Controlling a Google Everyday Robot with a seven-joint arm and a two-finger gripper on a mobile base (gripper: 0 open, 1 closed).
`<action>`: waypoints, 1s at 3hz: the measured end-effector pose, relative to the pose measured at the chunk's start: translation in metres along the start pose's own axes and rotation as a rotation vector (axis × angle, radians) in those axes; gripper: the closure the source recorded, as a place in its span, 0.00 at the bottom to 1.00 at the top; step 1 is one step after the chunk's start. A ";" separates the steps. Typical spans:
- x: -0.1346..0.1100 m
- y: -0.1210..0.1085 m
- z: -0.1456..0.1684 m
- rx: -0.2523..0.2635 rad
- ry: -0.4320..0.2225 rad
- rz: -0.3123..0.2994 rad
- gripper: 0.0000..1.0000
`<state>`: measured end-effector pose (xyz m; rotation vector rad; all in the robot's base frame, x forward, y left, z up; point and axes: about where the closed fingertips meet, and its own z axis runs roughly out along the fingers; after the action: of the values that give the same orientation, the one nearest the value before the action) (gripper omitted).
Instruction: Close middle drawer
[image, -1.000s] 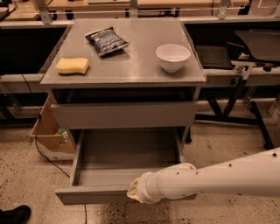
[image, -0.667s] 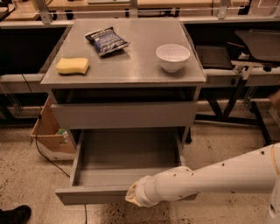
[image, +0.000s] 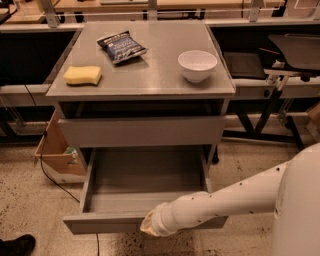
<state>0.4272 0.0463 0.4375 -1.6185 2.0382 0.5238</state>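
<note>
While middle drawer (image: 100, 223) sits open, hand (image: 148, 226) at its front panel.

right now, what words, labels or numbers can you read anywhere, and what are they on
No text can be read.
Blue snack bag on the cabinet top: pale print, too blurred to read.
Sponge, bowl, cardboard box: no text shows.
Hand, at the open drawer front panel: no label shows.

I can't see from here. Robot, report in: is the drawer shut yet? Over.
Claw at front panel of drawer. Drawer wide open, not shut. Nothing seen in its way.
</note>
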 end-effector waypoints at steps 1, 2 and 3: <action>0.004 -0.015 0.016 0.018 -0.004 0.012 1.00; 0.009 -0.055 0.014 0.119 -0.003 -0.004 1.00; 0.011 -0.083 0.005 0.200 -0.004 -0.012 1.00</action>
<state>0.5068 0.0216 0.4265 -1.5089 2.0059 0.3074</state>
